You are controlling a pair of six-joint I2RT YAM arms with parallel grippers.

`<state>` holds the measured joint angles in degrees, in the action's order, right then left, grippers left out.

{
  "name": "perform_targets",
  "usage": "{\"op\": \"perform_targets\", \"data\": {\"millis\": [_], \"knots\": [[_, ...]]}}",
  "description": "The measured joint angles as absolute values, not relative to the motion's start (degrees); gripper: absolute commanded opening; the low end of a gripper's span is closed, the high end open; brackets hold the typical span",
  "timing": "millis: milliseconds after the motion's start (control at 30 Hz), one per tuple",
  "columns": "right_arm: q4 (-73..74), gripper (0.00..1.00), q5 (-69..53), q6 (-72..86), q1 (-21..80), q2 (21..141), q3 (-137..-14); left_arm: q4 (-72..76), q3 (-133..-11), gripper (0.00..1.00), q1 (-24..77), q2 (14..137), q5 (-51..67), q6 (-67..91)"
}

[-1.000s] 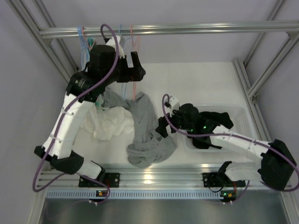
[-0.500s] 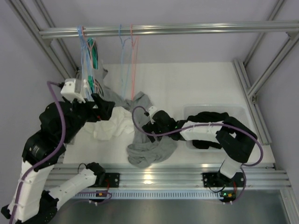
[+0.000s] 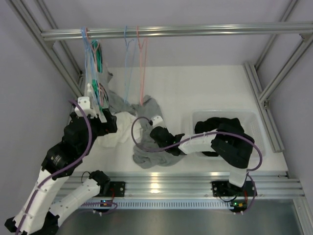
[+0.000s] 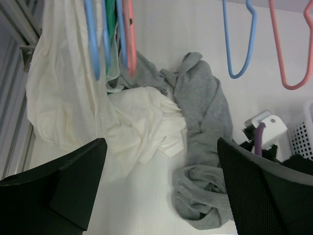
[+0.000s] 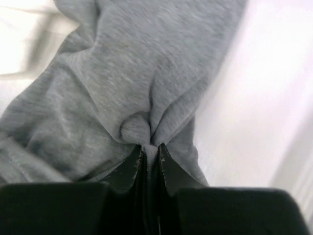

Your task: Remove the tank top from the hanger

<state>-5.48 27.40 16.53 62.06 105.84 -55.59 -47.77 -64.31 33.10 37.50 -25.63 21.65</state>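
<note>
white table top under an aluminium rail. your right gripper is pinched tight on a fold of the grey jersey tank top, which lies crumpled on the table, its upper end just below the empty pink plastic hanger. your left gripper is wide open, holding nothing, facing the cream fabric garment hanging at the rail's left end.

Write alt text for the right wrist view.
The right gripper, jaws shut, pinches a small fold of a grey garment that fills most of the frame. Bare white table shows to the right, and a cream garment sits at the top left corner.
</note>
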Motion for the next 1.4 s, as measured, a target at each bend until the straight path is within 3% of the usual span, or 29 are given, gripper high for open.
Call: {"op": "perform_targets", "data": {"millis": [267, 533, 833, 1400], "knots": [[-2.26, 0.00, 34.30, 17.43, 63.59, 88.07, -44.64, -44.49, -59.53, 0.99, 33.10, 30.09, -31.86, 20.97], [-2.07, 0.00, 33.26, 9.93, 63.59, 62.15, -49.71, -42.83, -56.64, 0.99, 33.10, 29.91, -34.15, 20.84], [-0.03, 0.00, 35.68, 0.32, 63.59, 54.22, -57.34, -41.95, -54.87, 0.99, 33.10, 30.30, -34.48, 20.64], [16.62, 0.00, 51.94, -4.27, 62.98, 39.75, -57.60, -41.39, -54.54, 0.99, 33.10, 30.37, -35.70, 20.58]]}}
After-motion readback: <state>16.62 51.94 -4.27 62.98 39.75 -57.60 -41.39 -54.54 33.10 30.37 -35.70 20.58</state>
